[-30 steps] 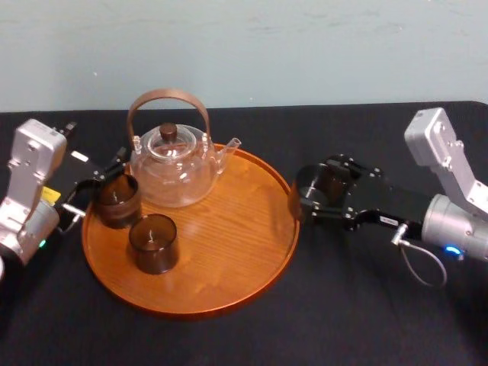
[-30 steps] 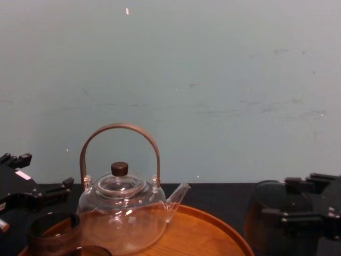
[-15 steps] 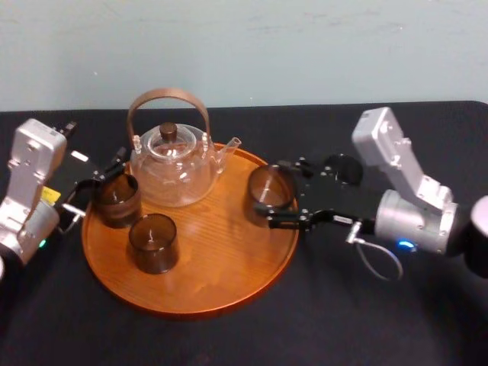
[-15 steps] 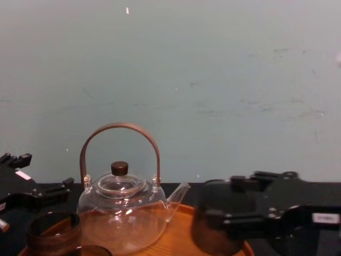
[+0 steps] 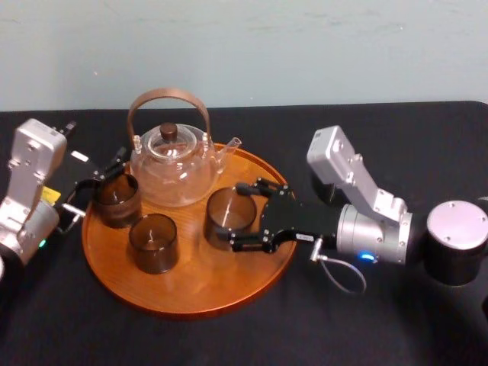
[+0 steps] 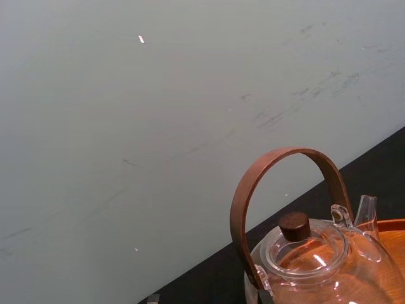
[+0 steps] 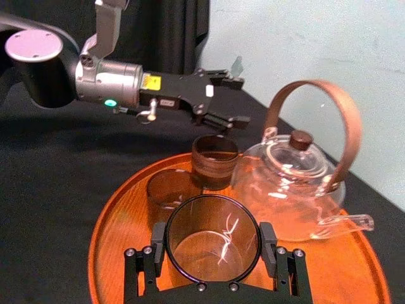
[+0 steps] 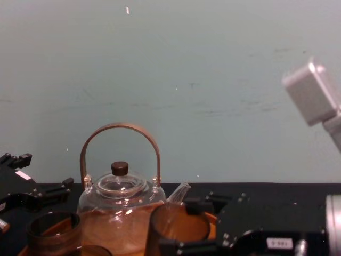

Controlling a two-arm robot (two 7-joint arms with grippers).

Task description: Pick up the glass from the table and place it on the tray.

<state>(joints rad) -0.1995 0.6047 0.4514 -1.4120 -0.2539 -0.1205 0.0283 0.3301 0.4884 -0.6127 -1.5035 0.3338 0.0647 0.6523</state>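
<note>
Black-fingered left gripper [image 5: 101, 183] sits parked at the left edge of the wooden tray [image 5: 183, 301], jaws spread, right beside one dark glass [image 5: 117, 200]. A second dark glass [image 5: 153, 242] stands just in front of that one, and the glass teapot [image 5: 171, 168] is behind them.

Moving right, the glass [image 5: 231, 217] that matters is over the middle of the tray. It's upright, with the right gripper [image 5: 236, 216] pinching its wall from both sides. Its base is still clear of the wood.

My take on doing this bit well: go straight down, slow and level, and only let go once it sits flat. The teapot spout is close behind and the front glass is near on the left, so no sideways drift. Then back the arm out to the right.
</note>
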